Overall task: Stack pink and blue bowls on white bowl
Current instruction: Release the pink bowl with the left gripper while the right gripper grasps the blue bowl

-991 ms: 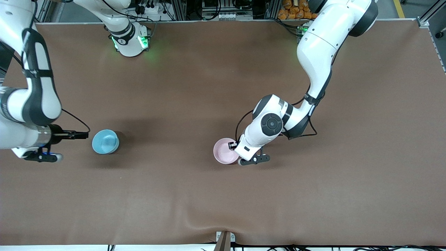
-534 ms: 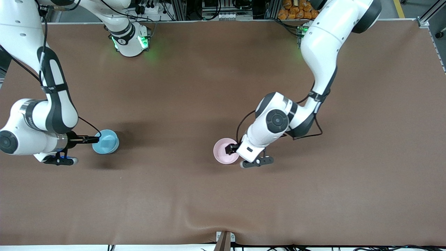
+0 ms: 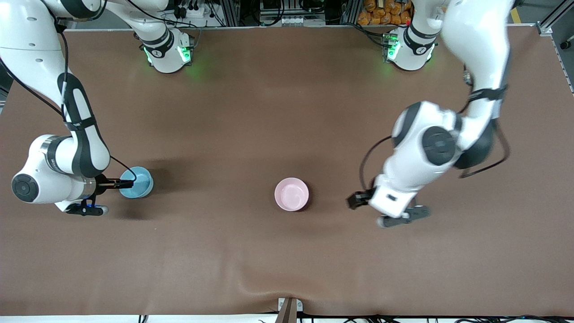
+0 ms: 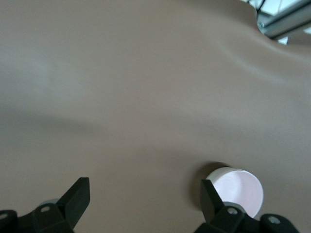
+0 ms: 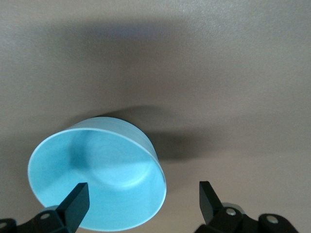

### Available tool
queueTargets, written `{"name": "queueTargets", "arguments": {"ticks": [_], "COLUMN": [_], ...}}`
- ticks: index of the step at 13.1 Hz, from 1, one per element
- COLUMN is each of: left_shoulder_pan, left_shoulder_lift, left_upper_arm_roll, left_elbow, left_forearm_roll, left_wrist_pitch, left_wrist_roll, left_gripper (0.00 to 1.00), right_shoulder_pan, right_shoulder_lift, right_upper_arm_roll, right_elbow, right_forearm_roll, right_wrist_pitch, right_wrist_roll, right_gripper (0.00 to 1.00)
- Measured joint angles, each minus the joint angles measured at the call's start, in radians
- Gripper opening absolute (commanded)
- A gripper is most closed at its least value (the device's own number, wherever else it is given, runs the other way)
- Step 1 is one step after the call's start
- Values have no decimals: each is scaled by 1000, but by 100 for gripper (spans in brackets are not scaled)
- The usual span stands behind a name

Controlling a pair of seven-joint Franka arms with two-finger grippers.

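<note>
The right end effector (image 3: 130, 183) is reaching low over the blue bowl (image 3: 136, 181) at the right arm's end of the desk (image 3: 251, 112). Its two fingers are spread wide apart and holding nothing. In the right wrist view, one finger (image 5: 77, 200) is sitting over the inside of the blue bowl (image 5: 97, 187) and the other is outside its wall. So the rim is lying between them, but they are not squeezing it.

To do this step well, I think the arm should go down a little more, then pinch the rim gently. It should lift straight up so the smooth bowl is not slipping or tipping.

The left end effector (image 3: 356, 200) is over bare desk, well apart from the pink bowl (image 3: 292, 194), toward the left arm's end. It is wide open and empty too. The pink bowl is sitting upright near the middle of the desk. No separate white bowl is showing anywhere.
</note>
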Motion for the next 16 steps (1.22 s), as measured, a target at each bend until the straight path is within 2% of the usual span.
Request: {"name": "queueTargets", "arguments": {"ticks": [2,3,4,5,6,9,13,16], "left_shoulder_pan": [81,114,130,133,130,134,216,218], "left_shoulder_lift": [-43,-62,-80,-97,-112,-176,-308,-403], "left_upper_arm_roll": [-6,-10,-11,-11,-11,-11,-50,-12], "left_elbow": [0,0,0,0,-1,0,-1,-23], "left_forearm_roll": [-1,-3,-4,-4,-4,-4,-4,-4], "left_wrist_pitch": [-60,-95,-125,-154,-178,-300,-506,-591], "left_wrist_roll": [103,136,151,152,152,152,186,255], "left_gripper": [100,100,100,100,100,100,100,100], "right_shoulder_pan": [0,-1,-1,-1,-1,-3,-2,0], "right_shoulder_lift": [11,15,20,23,25,25,21,18], "right_upper_arm_roll": [0,-1,-1,-2,-2,-2,0,3], "right_elbow": [-1,-1,-1,-1,-1,-2,3,24], "right_forearm_roll": [0,0,0,0,0,0,5,5], "right_wrist_pitch": [1,1,1,1,1,0,-11,-14], "right_wrist_roll": [0,0,0,0,0,0,-6,-12], "right_gripper": [86,73,50,14,0,0,0,0]}}
